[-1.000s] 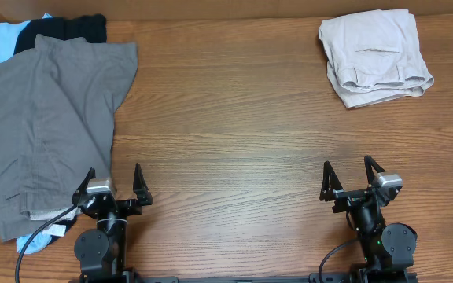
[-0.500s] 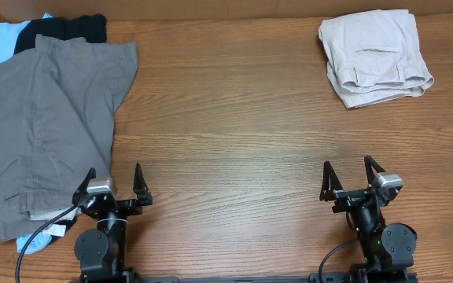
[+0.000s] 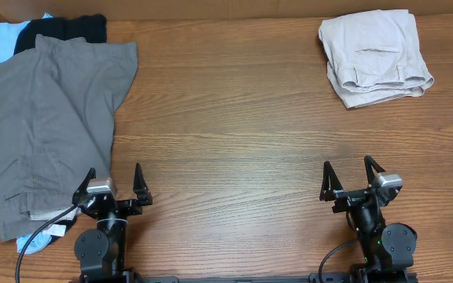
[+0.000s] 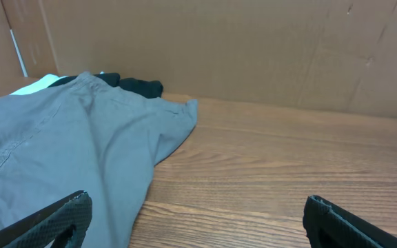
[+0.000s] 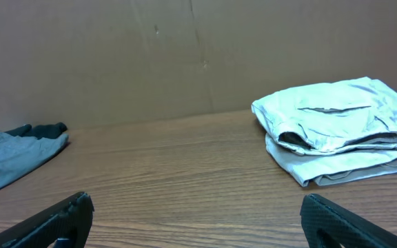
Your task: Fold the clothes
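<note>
Looking down, we see the left end effector and right end effector released at the table's six o'clock edge. Beige shorts lie folded at two o'clock; gray shorts sprawl at ten o'clock over a black garment and a light-blue garment.

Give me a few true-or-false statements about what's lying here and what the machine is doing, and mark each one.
1. The gray shorts lie unfolded on the left side. True.
2. The beige shorts are spread out flat. False: they lie folded at the far right.
3. The left gripper is open and empty. True.
4. The right gripper holds the beige shorts. False: it is open, empty and well apart from them.
</note>
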